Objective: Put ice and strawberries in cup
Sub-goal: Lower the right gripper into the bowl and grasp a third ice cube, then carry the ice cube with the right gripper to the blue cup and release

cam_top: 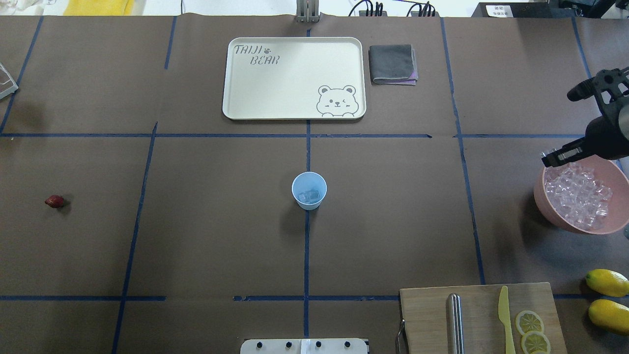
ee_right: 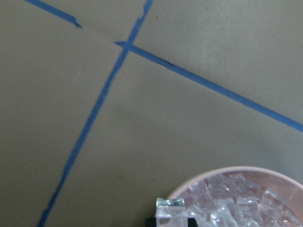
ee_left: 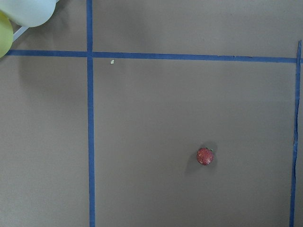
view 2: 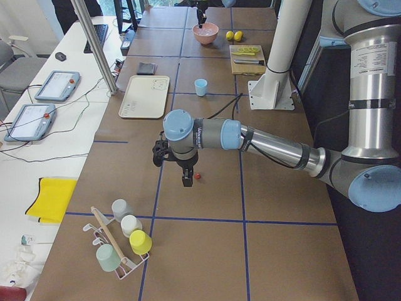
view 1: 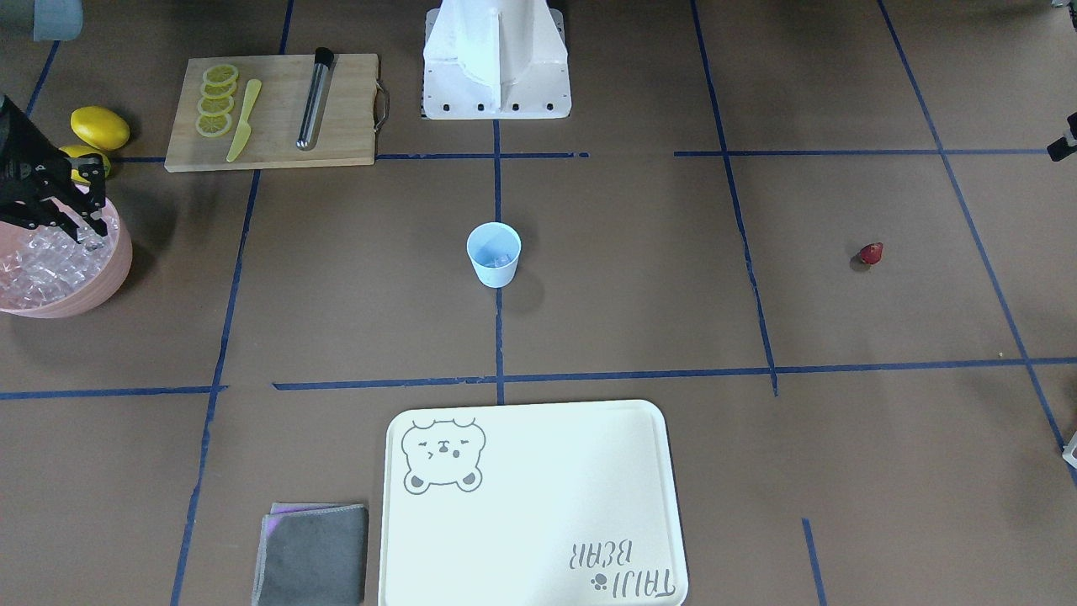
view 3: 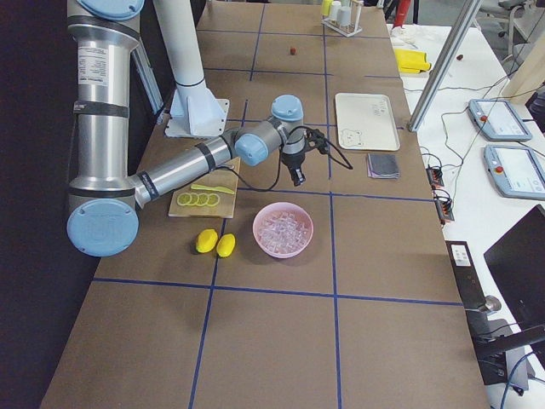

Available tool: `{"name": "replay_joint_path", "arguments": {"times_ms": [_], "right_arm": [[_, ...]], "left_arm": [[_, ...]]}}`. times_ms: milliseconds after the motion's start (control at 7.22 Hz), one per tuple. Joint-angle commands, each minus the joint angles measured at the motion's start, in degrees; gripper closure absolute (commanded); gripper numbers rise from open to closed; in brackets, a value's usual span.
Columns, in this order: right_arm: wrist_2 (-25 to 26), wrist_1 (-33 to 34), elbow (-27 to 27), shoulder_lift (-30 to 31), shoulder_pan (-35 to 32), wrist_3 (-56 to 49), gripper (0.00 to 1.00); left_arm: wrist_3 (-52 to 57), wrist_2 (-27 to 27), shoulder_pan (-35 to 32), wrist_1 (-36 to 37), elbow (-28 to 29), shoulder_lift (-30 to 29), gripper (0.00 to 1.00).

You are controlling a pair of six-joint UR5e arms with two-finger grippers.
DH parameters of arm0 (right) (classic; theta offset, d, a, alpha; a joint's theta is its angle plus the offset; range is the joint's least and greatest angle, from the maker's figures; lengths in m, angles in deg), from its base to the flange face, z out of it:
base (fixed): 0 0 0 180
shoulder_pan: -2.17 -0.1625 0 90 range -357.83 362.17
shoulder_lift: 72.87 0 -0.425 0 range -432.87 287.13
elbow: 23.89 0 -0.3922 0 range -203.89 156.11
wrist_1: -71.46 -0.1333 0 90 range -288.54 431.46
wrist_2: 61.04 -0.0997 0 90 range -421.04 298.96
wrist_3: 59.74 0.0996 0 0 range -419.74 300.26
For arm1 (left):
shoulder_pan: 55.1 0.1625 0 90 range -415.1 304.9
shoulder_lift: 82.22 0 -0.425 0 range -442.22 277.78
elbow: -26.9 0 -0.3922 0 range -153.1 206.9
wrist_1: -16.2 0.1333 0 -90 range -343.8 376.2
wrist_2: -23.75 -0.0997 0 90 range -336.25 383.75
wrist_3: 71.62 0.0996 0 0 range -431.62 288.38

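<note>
The brown paper-covered table (cam_top: 196, 236), gridded with blue tape, is carrying everything. Beyond the cup (cam_top: 309, 190), on the operators' side, a cream rectangular tray (cam_top: 295, 78) with a bear print is lying flat. A wooden board (cam_top: 481, 319) is sitting nearer the robot than the cup and to the robot's right, bearing a metal rod (view 1: 313, 99), a yellow plastic knife (view 1: 244, 122) and lemon slices (view 1: 216, 101). Far to the cup's right a round pink bowl (view 1: 109, 282) is brimming with glassy ice (cam_top: 577, 196), two lemons (cam_top: 607, 282) lying nearer the robot than it. A folded grey cloth (cam_top: 391, 64) is resting beyond the cup, slightly right. The right gripper (ee_right: 170, 220) is hovering over the bowl's rim, pinching one clear cube (ee_right: 170, 207). The left gripper (view 2: 186, 179) is hanging far to the cup's left; its opening cannot be told. The cup, pale blue, tapered and smooth, is standing upright, holding some ice. The strawberry (cam_top: 54, 201), small, dark red and pointed, is lying far left of the cup, with only paper and tape between.
</note>
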State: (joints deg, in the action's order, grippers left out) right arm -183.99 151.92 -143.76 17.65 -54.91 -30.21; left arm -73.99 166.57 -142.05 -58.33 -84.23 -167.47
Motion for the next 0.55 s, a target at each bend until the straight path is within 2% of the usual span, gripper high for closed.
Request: {"name": "replay_joint_path", "arguments": {"times_ms": [0, 138, 277, 415], "right_arm": [[0.2, 2.2, -0.4, -12.1, 8.2, 19.7, 1.0], [1.6, 2.1, 2.2, -19.8, 13.7, 33.3, 1.0], [5.1, 2.1, 5.0, -26.3, 18.6, 43.4, 1.0], [11.1, 2.0, 8.3, -31.4, 23.4, 49.1, 1.0]], "left_arm": [[0.0, 0.1, 0.0, 0.0, 0.0, 0.0, 0.0], [-0.4, 0.1, 0.0, -0.1, 0.0, 0.0, 0.0], [-1.0, 0.1, 0.5, -0.2, -0.1, 0.0, 0.0], [-1.1, 0.1, 0.6, -0.2, -0.1, 0.0, 0.0]]}}
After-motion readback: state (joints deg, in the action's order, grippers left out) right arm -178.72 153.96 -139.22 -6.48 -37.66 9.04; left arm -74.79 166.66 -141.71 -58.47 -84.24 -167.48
